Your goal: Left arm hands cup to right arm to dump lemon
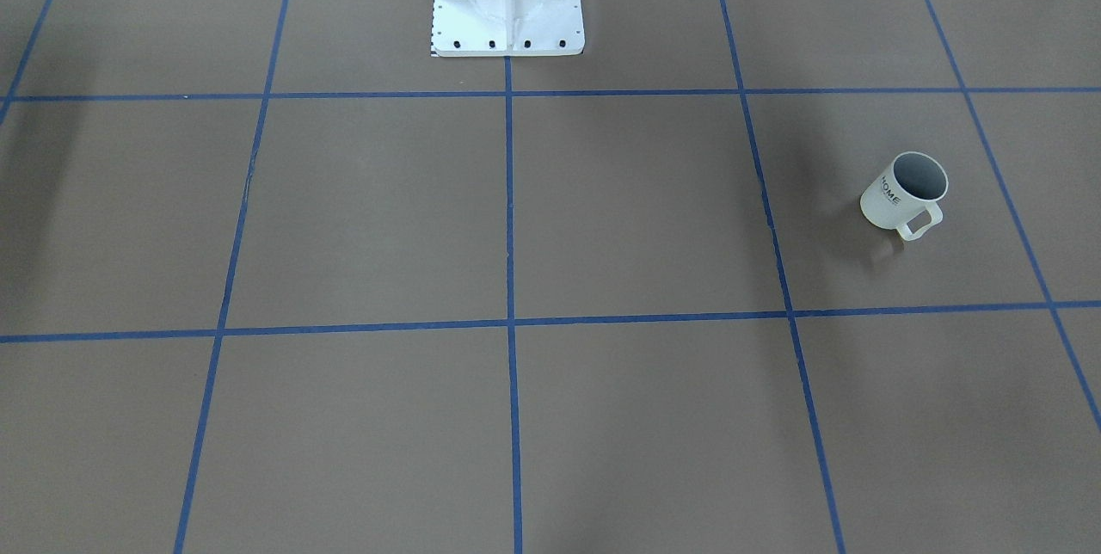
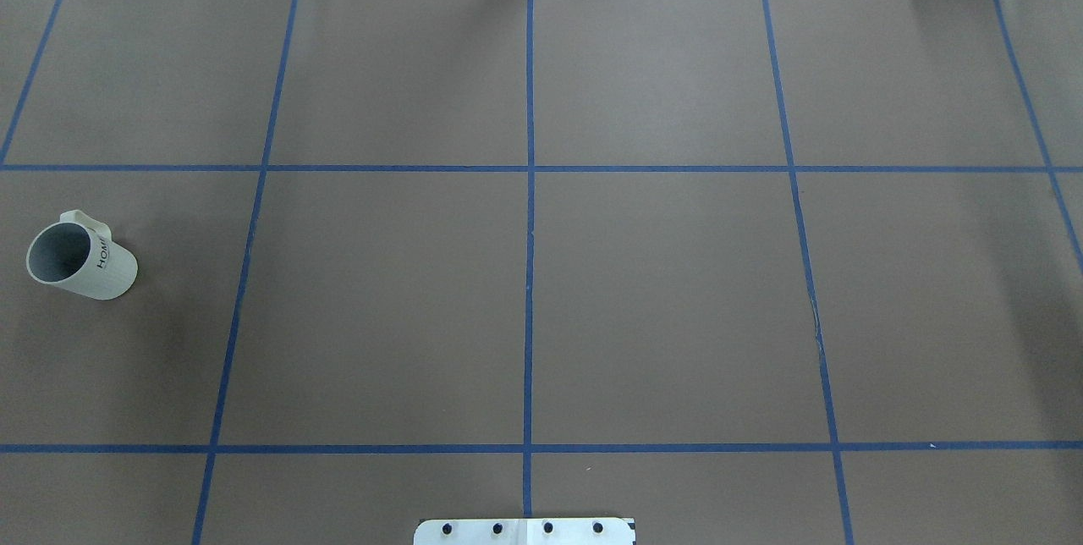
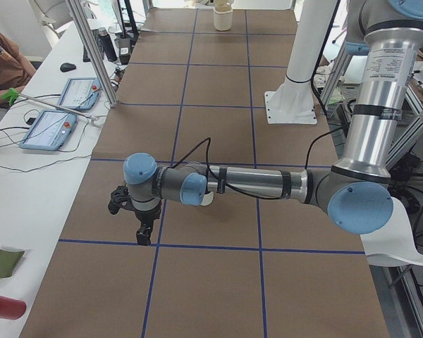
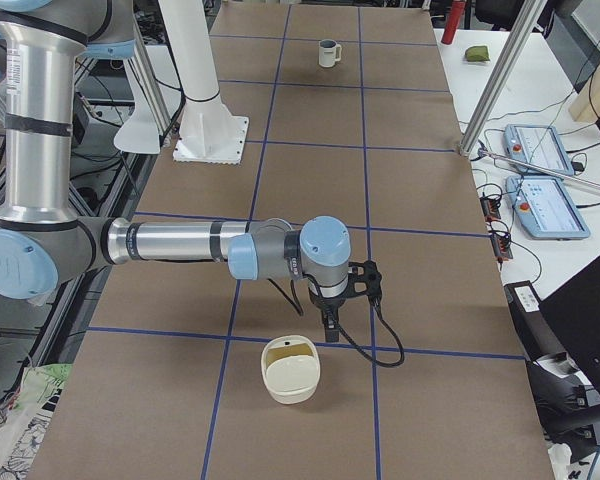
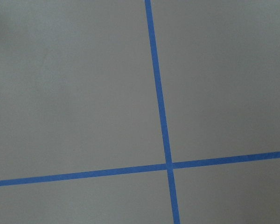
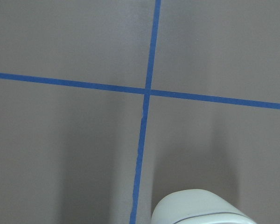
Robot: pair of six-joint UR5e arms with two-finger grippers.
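The cup is a white mug with "HOME" on its side, standing upright on the brown table, handle toward the operators. Overhead, the cup sits near the left edge; its grey inside shows no lemon, which is out of view everywhere. In the exterior left view my left gripper points down at the table, and a sliver of the cup shows behind the forearm. In the exterior right view my right gripper hangs over the near end, far from the cup. I cannot tell whether either is open or shut.
A cream tub stands just in front of the right gripper; its rim shows in the right wrist view. The white pedestal rises mid-table. Beside the table are pendants, a metal post and a person's arm.
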